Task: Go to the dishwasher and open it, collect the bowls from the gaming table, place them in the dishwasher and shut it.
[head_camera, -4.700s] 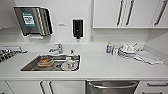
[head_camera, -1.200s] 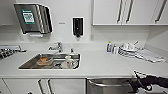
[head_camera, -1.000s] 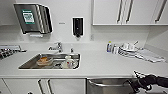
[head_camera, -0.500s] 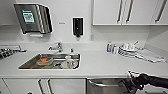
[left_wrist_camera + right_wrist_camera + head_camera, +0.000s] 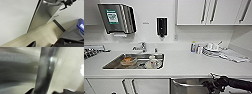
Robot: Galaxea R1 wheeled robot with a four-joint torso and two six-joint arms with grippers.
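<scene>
The dishwasher (image 5: pixel 189 87) sits under the white counter, to the right of the sink, its brushed steel front also seen from the side (image 5: pixel 42 16). My right gripper (image 5: pixel 212 85) comes in from the right and is shut on the dishwasher's bar handle (image 5: pixel 184 82). From the side, the right gripper (image 5: pixel 67 2) holds the handle at the door's top edge. Up close the steel handle (image 5: pixel 46 69) runs between my fingers (image 5: pixel 31 90). My left gripper (image 5: pixel 42 45) hangs low above the floor beside the cabinets. The gaming table and the bowls are out of view.
A steel sink (image 5: pixel 114 63) holds some dishes. A tap (image 5: pixel 142 47), small bottles (image 5: pixel 193 46) and a pile of cups and cloths (image 5: pixel 219 51) stand on the counter (image 5: pixel 184 62). White cabinet doors (image 5: pixel 146 86) flank the dishwasher. The floor (image 5: pixel 41 36) is light wood.
My right arm came in from the right after the earliest frame and reached the dishwasher handle. Over the last second it has stayed at the handle with little visible motion.
</scene>
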